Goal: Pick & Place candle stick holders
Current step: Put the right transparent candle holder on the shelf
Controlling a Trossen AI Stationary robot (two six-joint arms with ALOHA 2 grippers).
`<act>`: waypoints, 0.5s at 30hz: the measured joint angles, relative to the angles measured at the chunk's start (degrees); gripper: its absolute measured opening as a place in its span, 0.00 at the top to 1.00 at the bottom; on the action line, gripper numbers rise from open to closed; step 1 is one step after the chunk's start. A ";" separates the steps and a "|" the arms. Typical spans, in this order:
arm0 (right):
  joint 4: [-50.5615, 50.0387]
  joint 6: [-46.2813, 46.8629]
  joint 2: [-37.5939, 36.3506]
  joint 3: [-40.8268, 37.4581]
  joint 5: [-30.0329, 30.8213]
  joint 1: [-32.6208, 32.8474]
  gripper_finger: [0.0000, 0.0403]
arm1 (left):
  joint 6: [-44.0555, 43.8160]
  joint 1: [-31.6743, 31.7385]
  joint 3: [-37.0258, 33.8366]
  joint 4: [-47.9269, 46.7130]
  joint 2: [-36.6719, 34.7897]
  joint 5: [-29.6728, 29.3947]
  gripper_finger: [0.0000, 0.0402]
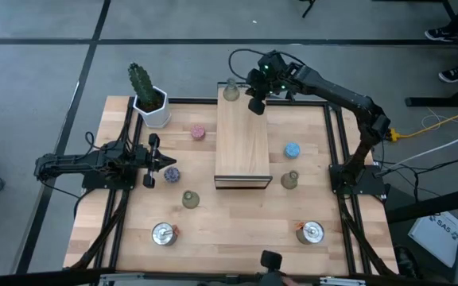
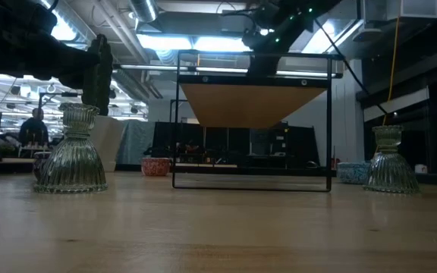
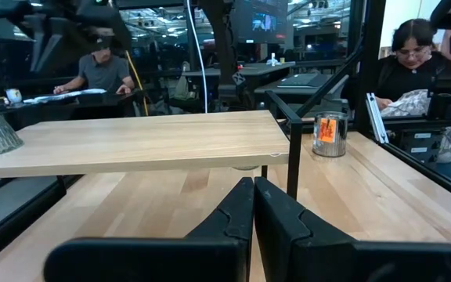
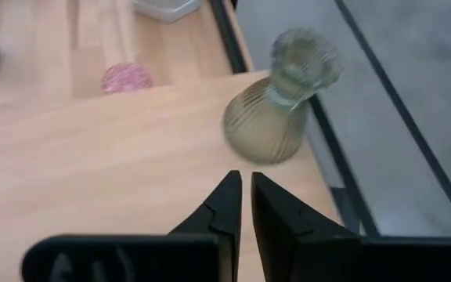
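Candle stick holder point(image 1: 230, 91), olive-green, stands at the wooden board's point(image 1: 242, 143) 12 o'clock end; your right pincer point(image 1: 256, 106) hovers clenched and empty beside it; left pincer point(image 1: 168, 161) clenched at 9 o'clock of the counter point(image 1: 237, 222); white box at the lower right reads "SAS"

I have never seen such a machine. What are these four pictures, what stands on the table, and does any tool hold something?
Two dark robot arms work at a wooden table. One picture looks down from above, one looks level across the table, and two come from cameras on the wrists. The left tool rests shut near the table's left edge, beside a purple holder. The right tool hangs shut over the far end of the raised wooden board, next to a green bell-shaped holder. Both hold nothing. Other holders and a cactus stand around.
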 joint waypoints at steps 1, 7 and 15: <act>-0.91 0.00 -0.44 0.00 0.02 0.38 0.92 | 0.01 0.01 0.00 0.00 0.00 0.00 0.98; -7.34 0.44 -3.16 -0.43 0.00 1.76 0.92 | 0.00 -0.01 0.02 0.00 0.00 0.00 0.98; -7.49 0.56 -11.41 -10.98 0.00 3.51 0.92 | 0.02 0.00 0.01 0.00 0.02 0.00 0.99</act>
